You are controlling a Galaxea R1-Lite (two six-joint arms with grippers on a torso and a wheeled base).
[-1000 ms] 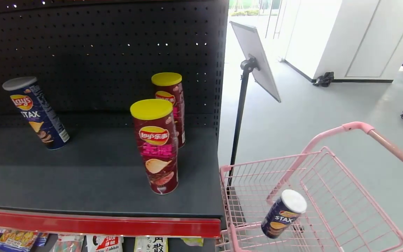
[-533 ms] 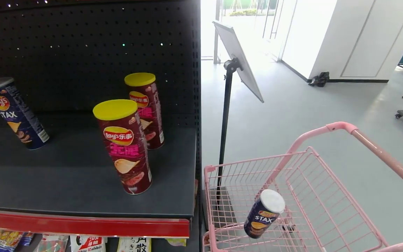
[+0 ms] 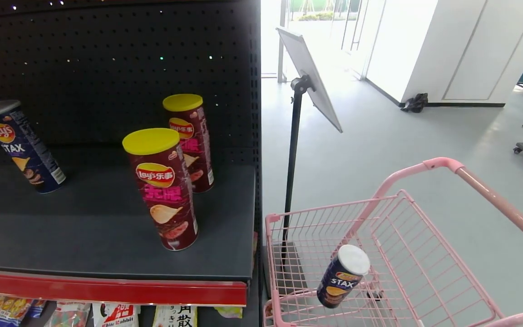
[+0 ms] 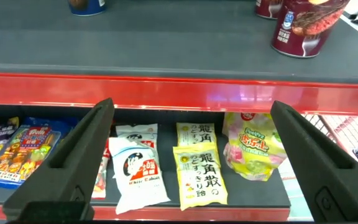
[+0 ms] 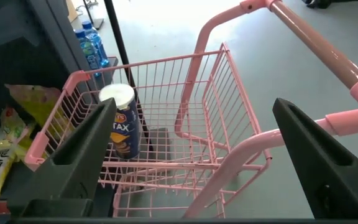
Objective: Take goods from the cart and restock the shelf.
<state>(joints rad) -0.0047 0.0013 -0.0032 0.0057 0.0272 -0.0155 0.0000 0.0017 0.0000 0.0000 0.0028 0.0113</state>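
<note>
1. The blue chip can (image 3: 344, 281) is standing in the pink cart (image 3: 443, 162), near its shelf-side corner.
2. The right gripper (image 5: 194, 106) is facing the cart, jaws spread wide and holding nothing. The left gripper (image 4: 192, 106) is gaping too, facing the shelf edge (image 4: 179, 93).
3. The can is probably light, stiff and slick-walled, so taking it across mid-body, below the lid, is looking safest.

Black wedge-shaped left gripper (image 4: 191, 104), matching right gripper (image 5: 192, 102)
</note>
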